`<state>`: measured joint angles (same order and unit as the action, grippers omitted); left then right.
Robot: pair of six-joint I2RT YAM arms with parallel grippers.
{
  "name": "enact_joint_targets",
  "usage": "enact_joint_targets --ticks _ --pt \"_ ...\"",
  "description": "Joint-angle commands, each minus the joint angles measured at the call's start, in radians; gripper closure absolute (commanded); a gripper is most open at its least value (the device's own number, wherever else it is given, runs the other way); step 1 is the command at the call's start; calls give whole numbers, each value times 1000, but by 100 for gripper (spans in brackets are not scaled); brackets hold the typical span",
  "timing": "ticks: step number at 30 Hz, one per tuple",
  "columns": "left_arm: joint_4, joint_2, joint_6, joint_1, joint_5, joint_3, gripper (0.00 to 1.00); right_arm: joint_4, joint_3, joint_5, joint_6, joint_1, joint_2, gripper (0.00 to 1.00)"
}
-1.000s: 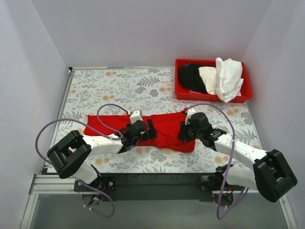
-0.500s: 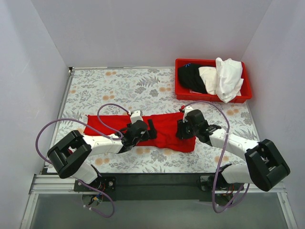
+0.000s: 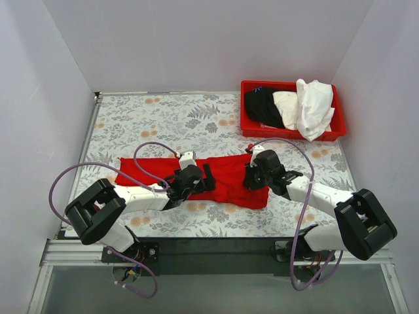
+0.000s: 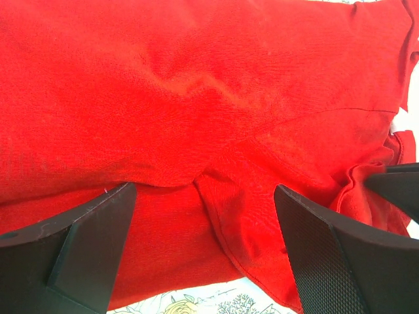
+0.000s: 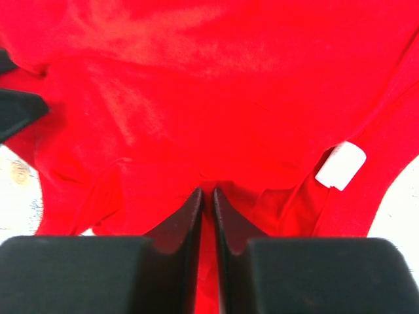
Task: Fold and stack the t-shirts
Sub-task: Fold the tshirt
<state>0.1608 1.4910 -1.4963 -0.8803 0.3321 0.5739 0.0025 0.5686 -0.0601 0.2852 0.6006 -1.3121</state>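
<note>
Our left gripper (image 4: 203, 191) hovers spread wide over the red t-shirt (image 4: 196, 98), unmoved. Our right gripper (image 5: 207, 193), now shifted slightly leftward, pinches a fold beside the white neck label (image 5: 340, 165), which is too blurred to read. The shirt lies flat on the table (image 3: 163, 118). Beyond, the red bin (image 3: 291, 135) holds a black t-shirt (image 3: 262, 108) and a white t-shirt (image 3: 314, 108).
</note>
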Motion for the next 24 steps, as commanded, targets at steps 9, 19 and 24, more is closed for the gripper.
enact_joint_targets --ticks 9,19,24 --pt "-185 51 -4 -5 -28 -52 19 -30 -30 -38 3 5 189 99" --pt "-178 49 -5 -3 -27 -60 19 -117 -91 -61 39 56 287 99" --pt "-172 51 -4 -5 -28 -66 19 -191 -98 -44 51 79 330 99"
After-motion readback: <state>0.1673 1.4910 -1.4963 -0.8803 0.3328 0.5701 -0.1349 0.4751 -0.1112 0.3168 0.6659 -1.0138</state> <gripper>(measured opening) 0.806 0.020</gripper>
